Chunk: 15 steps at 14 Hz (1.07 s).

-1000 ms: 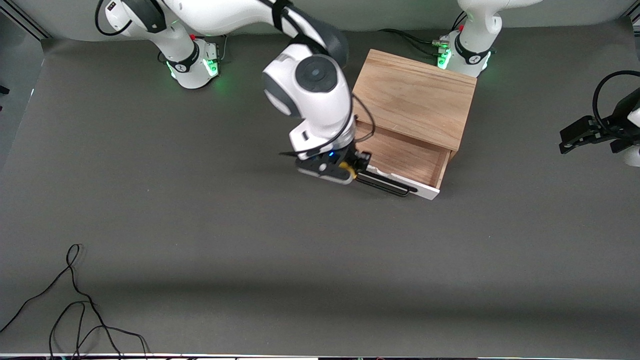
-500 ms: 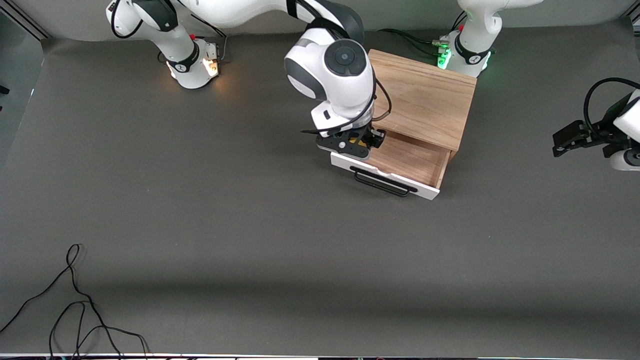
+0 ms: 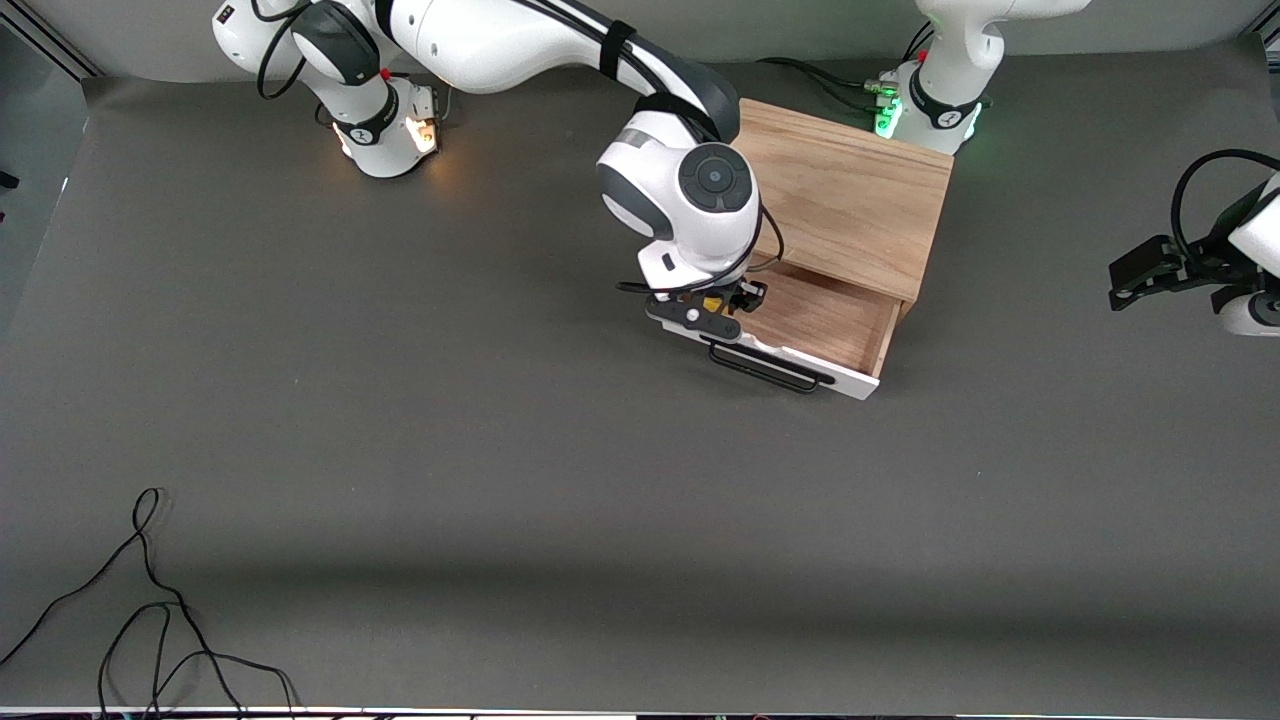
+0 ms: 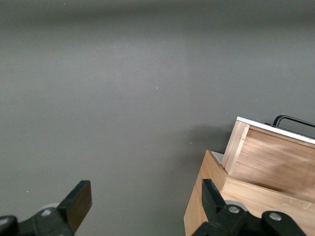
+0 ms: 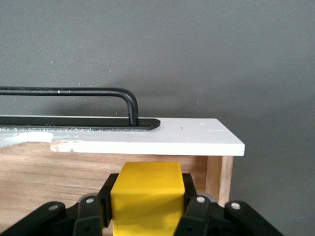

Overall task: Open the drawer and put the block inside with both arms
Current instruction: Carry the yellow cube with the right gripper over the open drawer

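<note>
We judged the placing step in hand: our right gripper (image 3: 722, 303), jaws clenched on the block (image 5: 146, 196), hung over the open drawer (image 3: 820, 325) just inside its white front, so lowering and releasing came next (left gripper (image 4: 142, 201), jaws spread, waited aside).

Pretty sure I'm in a robotics lab: my two white arms are bolted to a table (image 3: 400, 450) covered in plain grey matting, bases (image 3: 385, 125) glowing with status lights, loose black cables (image 3: 150, 620) lying well away from my right gripper (image 3: 722, 300).
</note>
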Each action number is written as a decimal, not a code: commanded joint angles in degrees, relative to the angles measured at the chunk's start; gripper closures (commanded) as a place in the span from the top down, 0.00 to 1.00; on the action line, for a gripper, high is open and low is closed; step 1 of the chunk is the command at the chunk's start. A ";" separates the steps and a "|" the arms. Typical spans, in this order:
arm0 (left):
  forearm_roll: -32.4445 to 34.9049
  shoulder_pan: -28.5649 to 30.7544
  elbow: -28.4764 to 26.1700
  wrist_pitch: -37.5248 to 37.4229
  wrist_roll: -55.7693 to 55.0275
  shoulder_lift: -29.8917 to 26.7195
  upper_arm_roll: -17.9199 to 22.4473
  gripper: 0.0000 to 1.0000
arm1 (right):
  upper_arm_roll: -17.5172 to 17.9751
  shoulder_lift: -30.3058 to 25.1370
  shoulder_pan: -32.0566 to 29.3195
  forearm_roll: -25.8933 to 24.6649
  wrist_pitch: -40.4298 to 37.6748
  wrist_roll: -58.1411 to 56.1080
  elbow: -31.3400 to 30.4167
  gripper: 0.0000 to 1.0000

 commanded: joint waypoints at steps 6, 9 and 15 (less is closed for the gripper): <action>-0.93 -0.86 -1.95 -0.27 2.99 -1.87 1.00 1.00 | -0.19 3.24 1.12 -0.30 3.80 1.29 0.58 0.00; -1.01 -0.94 -1.95 -0.10 3.17 -1.69 1.00 1.00 | -0.19 3.33 1.12 -0.30 3.80 1.29 0.58 0.45; -1.10 -1.30 -1.95 -0.28 3.26 -1.61 0.91 1.00 | -0.71 0.89 0.86 -0.39 3.19 1.29 0.93 1.00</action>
